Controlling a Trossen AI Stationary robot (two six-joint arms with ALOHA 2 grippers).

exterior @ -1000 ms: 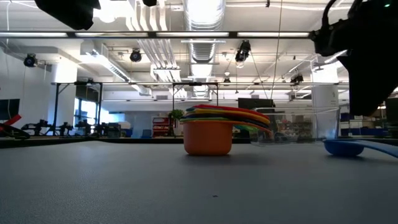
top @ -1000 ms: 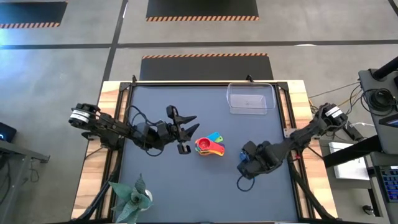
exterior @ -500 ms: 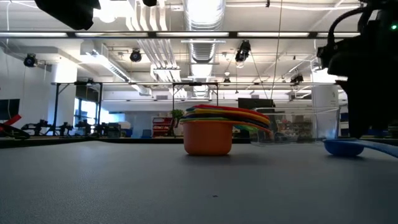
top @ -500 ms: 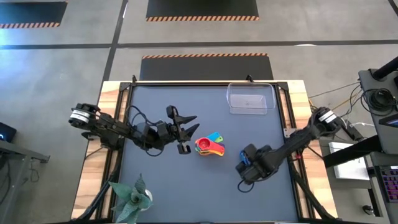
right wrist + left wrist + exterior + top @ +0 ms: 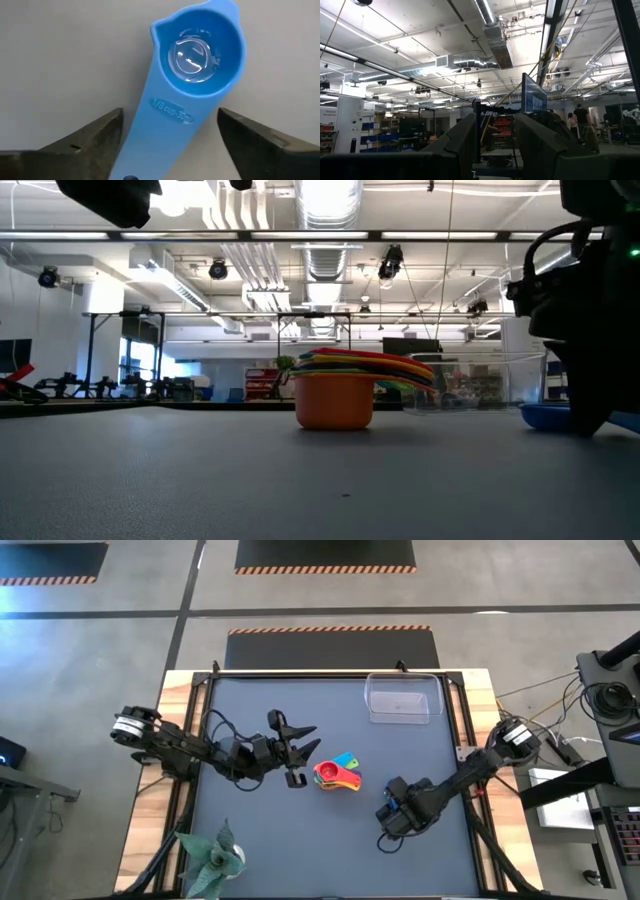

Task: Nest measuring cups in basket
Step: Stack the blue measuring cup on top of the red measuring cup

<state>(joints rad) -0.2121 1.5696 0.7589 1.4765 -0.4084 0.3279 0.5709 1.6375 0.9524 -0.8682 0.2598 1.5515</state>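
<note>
A stack of nested measuring cups (image 5: 336, 775), red on top with coloured handles fanned toward the right, stands mid-table; in the low view its orange bottom cup (image 5: 335, 401) rests on the mat. The blue cup (image 5: 197, 55) lies apart, upright on its base on the mat, also seen in the low view as the blue cup (image 5: 548, 416). My right gripper (image 5: 170, 114) is open, low over it, pointing down, one finger on each side of the handle (image 5: 162, 127) without touching. My left gripper (image 5: 305, 753) is open, tilted upward left of the stack. The clear basket (image 5: 403, 698) sits near the far edge.
A small potted plant (image 5: 212, 858) stands at the table's near left corner. The basket (image 5: 480, 385) shows behind the stack in the low view. Bare mat lies between the stack and the basket. Wooden table edges flank the dark mat (image 5: 260, 830).
My right gripper has moved a little toward the near edge and come down over the blue cup, its body dropping almost to the mat in the low view. The cups and the left arm have kept still.
</note>
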